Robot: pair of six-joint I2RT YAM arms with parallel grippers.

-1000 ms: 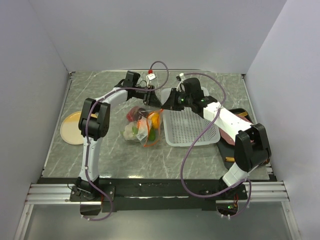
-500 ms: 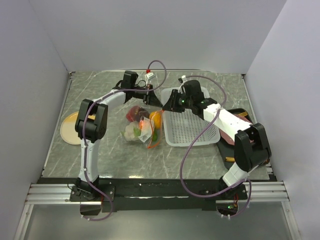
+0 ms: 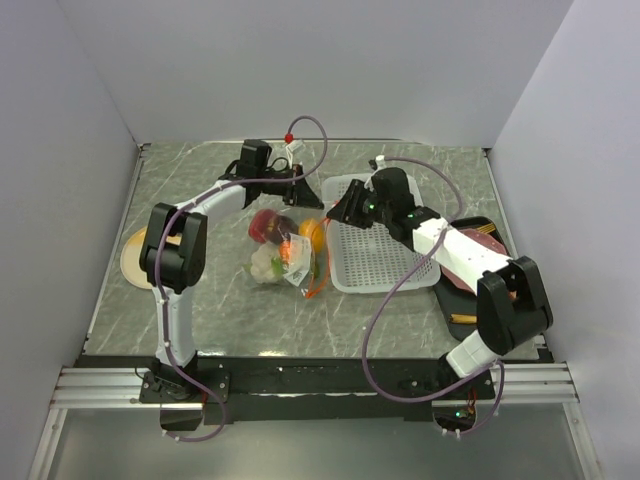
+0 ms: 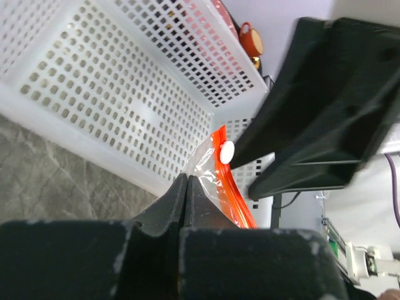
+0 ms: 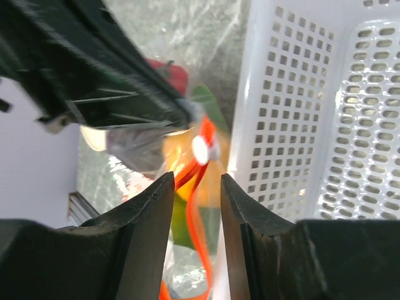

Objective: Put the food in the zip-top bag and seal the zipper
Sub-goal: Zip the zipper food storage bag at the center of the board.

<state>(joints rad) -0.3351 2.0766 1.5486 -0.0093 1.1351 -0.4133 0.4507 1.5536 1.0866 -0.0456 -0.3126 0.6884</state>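
Note:
The zip-top bag (image 3: 283, 255) lies left of the basket. It holds the food: a red piece (image 3: 268, 225), an orange (image 3: 312, 235), white cauliflower (image 3: 263, 265) and a green piece (image 3: 306, 268). My left gripper (image 3: 298, 190) is shut on the bag's clear corner (image 4: 206, 164), just beside the orange-red zipper (image 4: 234, 201) and its white slider (image 4: 226, 152). My right gripper (image 3: 334, 214) faces it with jaws apart. The zipper (image 5: 200, 231) runs through the gap between them, and the slider (image 5: 201, 149) sits just beyond the fingertips (image 5: 164, 187).
The white perforated basket (image 3: 385, 270) stands right of the bag, right under my right gripper. A tan plate (image 3: 135, 262) lies at far left. A black tray (image 3: 484, 232) with a pink slab sits at the right edge.
Both grippers have shifted slightly, the left one back and the right arm to the right. The bag is about as long as before and its trailing orange strip has shifted slightly right.

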